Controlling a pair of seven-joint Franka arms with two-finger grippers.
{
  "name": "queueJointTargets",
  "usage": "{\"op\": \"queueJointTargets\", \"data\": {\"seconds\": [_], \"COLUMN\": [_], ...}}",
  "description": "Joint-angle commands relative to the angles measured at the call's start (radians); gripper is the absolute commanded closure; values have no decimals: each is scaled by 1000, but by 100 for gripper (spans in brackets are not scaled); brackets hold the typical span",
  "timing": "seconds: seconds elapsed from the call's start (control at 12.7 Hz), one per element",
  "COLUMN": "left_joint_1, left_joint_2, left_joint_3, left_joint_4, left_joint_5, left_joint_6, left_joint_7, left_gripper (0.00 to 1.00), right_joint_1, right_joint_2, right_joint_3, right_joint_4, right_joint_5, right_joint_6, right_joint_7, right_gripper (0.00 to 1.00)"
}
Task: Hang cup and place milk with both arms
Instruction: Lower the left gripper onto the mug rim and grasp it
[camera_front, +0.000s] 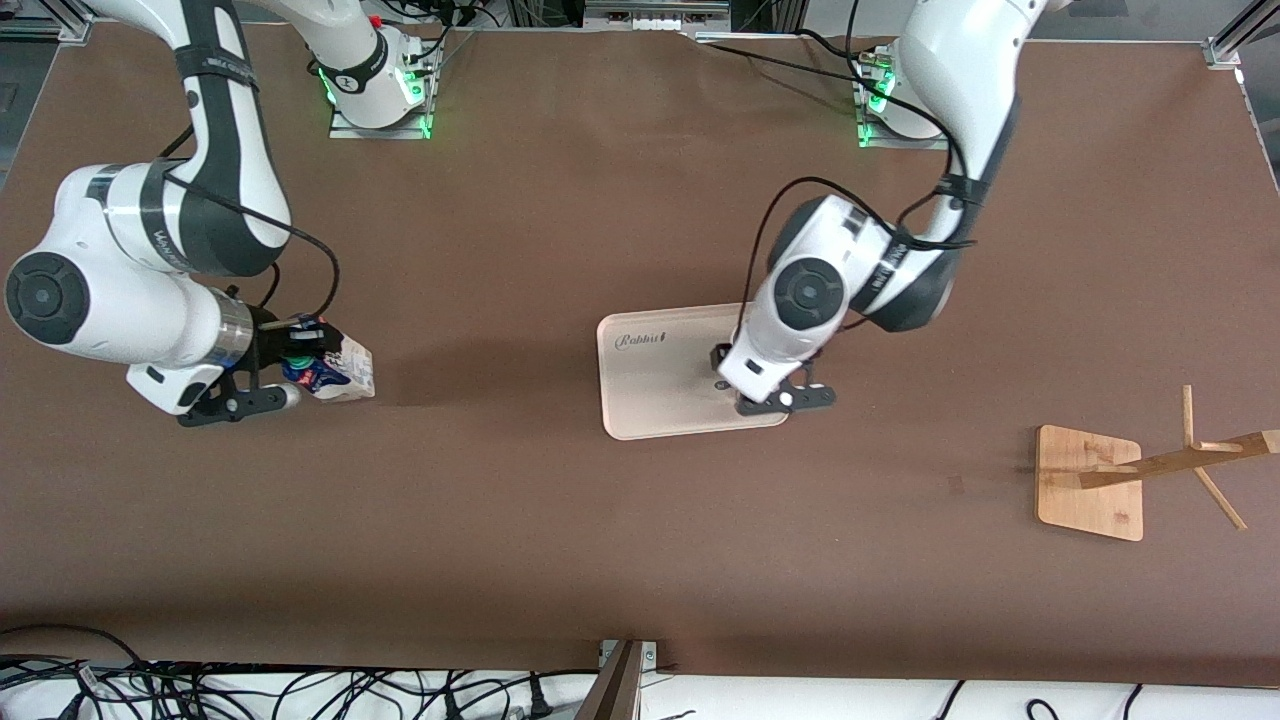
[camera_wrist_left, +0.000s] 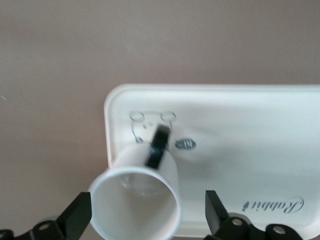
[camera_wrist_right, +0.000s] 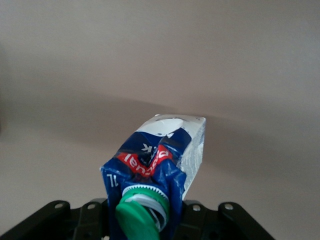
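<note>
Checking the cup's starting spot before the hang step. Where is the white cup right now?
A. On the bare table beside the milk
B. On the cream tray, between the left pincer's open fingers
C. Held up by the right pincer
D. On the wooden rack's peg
B: the left wrist view shows the cup on the tray, with the left pincer open either side of it.

The left arm hides the cup in the front view; the rack is cut off at the edge.
</note>
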Motion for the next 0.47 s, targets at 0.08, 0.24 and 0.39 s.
{"op": "queueJointTargets", "data": {"seconds": [0.08, 0.24, 0.39], "left_joint_1": [-102, -110, -110], "left_joint_2": [-80, -52, -46], "left_joint_3": [16, 14, 16], "left_joint_4": [-123, -189, -242], "left_joint_5": [117, 195, 218], "left_joint_6": [41, 159, 242], "left_joint_7": [-102, -150, -165], "left_gripper": [0, 0, 12], "right_joint_1": [15, 14, 11], "right_joint_2": [-81, -79, -75], "right_joint_3": [-54, -56, -56], "right_joint_4": [-211, -234, -253], "right_joint_5": [66, 76, 82], "right_joint_6": [137, 160, 189], "right_joint_7": [-125, -130, -130], "right_gripper": [72, 70, 70]}}
